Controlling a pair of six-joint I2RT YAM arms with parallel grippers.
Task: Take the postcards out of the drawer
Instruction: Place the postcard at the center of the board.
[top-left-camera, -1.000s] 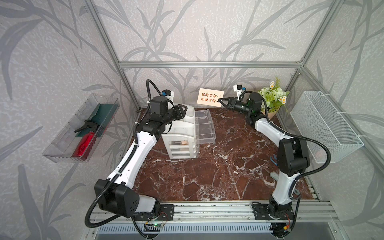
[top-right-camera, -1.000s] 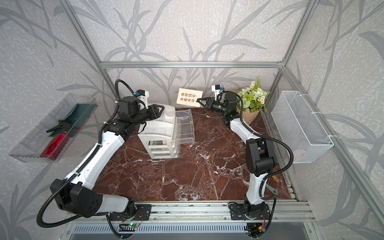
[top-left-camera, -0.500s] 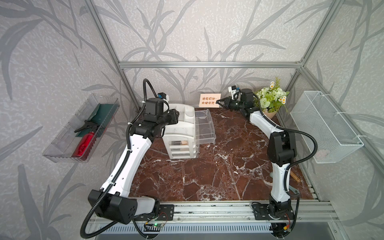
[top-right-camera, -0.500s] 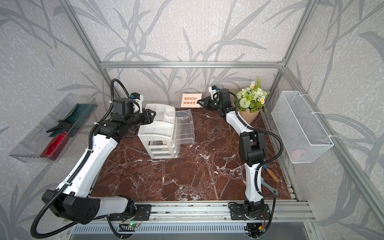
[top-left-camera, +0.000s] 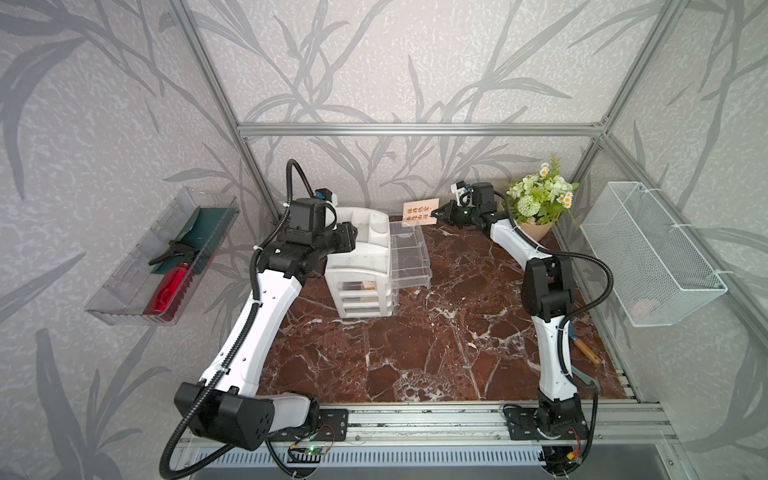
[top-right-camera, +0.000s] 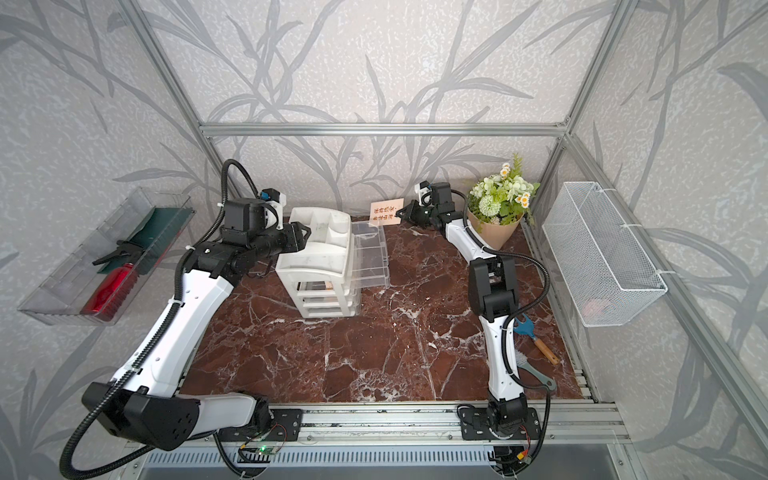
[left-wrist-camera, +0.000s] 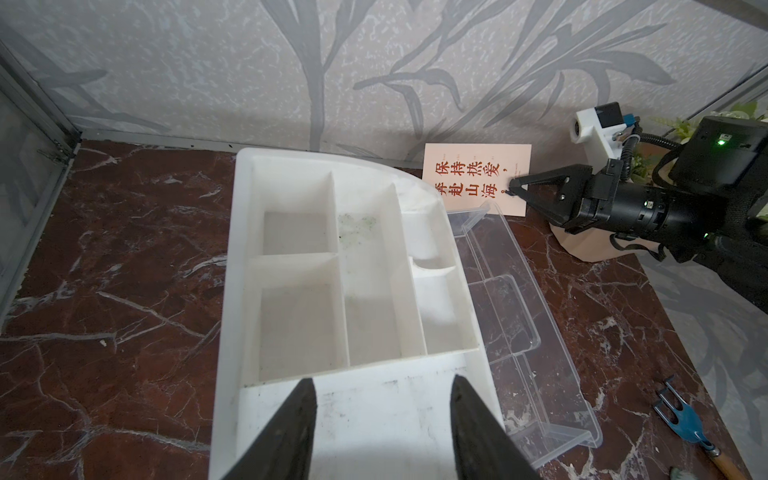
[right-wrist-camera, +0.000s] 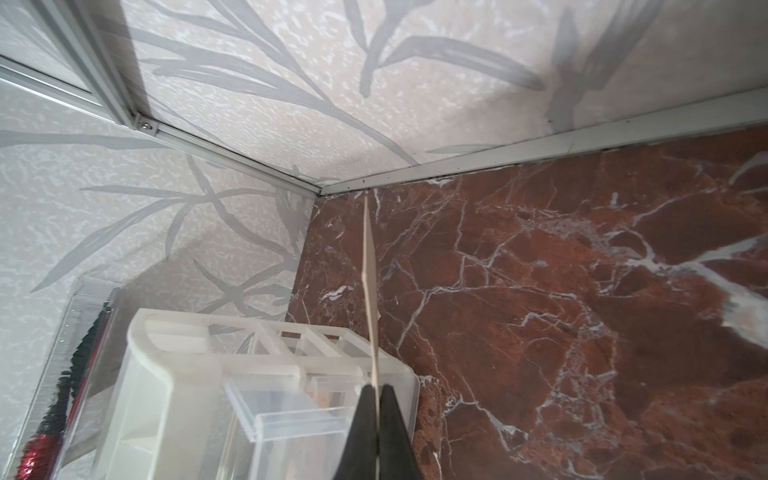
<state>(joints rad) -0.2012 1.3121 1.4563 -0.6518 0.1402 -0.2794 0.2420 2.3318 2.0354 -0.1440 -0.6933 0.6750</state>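
Note:
My right gripper (top-left-camera: 434, 215) is shut on the edge of one postcard (top-left-camera: 420, 212), a peach card with dark and orange-red characters. It holds the card upright near the back wall, behind the drawer. The left wrist view shows the postcard (left-wrist-camera: 478, 183) face-on, and the right wrist view shows the postcard (right-wrist-camera: 369, 291) edge-on between the shut fingertips. The clear top drawer (top-left-camera: 409, 257) of the white drawer unit (top-left-camera: 361, 266) is pulled out and looks empty. A tan patch (top-left-camera: 368, 286) shows through the second drawer's front. My left gripper (left-wrist-camera: 382, 384) is open over the unit's top tray, holding nothing.
A flower bouquet (top-left-camera: 538, 203) stands in the back right corner behind the right arm. A wire basket (top-left-camera: 652, 253) hangs on the right wall and a clear bin with a red bottle (top-left-camera: 166, 286) on the left wall. Small garden tools (top-right-camera: 536, 336) lie by the right arm's base.
The right gripper has lowered the postcard toward the tabletop by the back wall. The left gripper's jaws have spread wider and drawn back a little over the unit.

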